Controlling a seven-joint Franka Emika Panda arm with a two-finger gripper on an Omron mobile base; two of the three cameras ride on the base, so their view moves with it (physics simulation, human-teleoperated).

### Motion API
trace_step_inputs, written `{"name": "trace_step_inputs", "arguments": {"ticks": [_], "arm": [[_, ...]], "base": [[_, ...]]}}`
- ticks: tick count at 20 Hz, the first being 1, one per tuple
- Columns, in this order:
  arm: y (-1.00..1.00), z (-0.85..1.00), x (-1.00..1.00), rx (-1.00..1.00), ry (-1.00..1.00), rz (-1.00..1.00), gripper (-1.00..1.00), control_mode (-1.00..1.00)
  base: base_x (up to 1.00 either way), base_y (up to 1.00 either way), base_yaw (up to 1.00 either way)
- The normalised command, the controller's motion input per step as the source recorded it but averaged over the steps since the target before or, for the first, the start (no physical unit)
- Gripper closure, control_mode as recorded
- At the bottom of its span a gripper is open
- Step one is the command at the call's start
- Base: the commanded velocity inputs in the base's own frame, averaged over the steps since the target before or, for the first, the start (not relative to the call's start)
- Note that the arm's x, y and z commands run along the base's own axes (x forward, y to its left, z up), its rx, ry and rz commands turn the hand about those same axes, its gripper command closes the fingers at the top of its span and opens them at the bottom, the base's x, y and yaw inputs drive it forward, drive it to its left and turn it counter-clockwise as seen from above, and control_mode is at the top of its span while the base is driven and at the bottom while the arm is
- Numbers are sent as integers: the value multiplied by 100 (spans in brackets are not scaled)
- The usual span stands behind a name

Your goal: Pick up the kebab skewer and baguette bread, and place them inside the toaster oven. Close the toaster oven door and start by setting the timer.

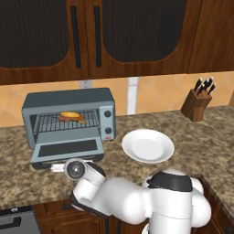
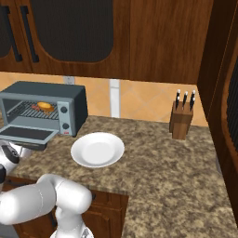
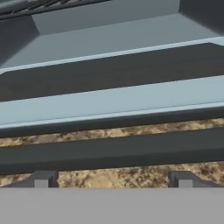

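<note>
— Where have the bread and the skewer got to?

— Both on the wire rack inside the toaster oven (image 1: pixel 68 119). The baguette bread (image 1: pixel 73 116) lies with its long axis across the oven's width, roughly parallel to the opening, its right end angled slightly toward the front. The kebab skewer (image 1: pixel 65 119) lies just beside it on the oven's left side, along much the same line; from here I can't quite tell whether the two touch.

— And the door?

— The toaster oven door (image 1: pixel 67 152) is dropped fully open, lying flat out from the oven's front over the granite counter (image 1: pixel 201 141), its bar handle on the far edge from the oven, running side to side.

— The arm?

— Down low right in front of the door. The gripper (image 3: pixel 113 178) faces the handle edge, its two finger tips set wide apart with nothing between them, counter showing below the bar.

— Anything else nearby?

— A white plate (image 1: pixel 147 146) to the oven's right, and a knife block (image 1: pixel 196 103) further right by the wall.
</note>
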Motion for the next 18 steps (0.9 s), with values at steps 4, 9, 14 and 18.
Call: {"name": "trace_step_inputs", "arguments": {"ticks": [4, 9, 14, 18], "arm": [[0, 49, 30, 1, 0, 7, -100, -100], [-1, 49, 31, 0, -5, 7, -100, -100], [-1, 43, 28, 0, -19, 9, -100, -100], [-3, 51, 34, 0, -18, 6, -100, -100]], "base": [[0, 0, 0], [0, 0, 0], [0, 0, 0], [0, 0, 0]]}}
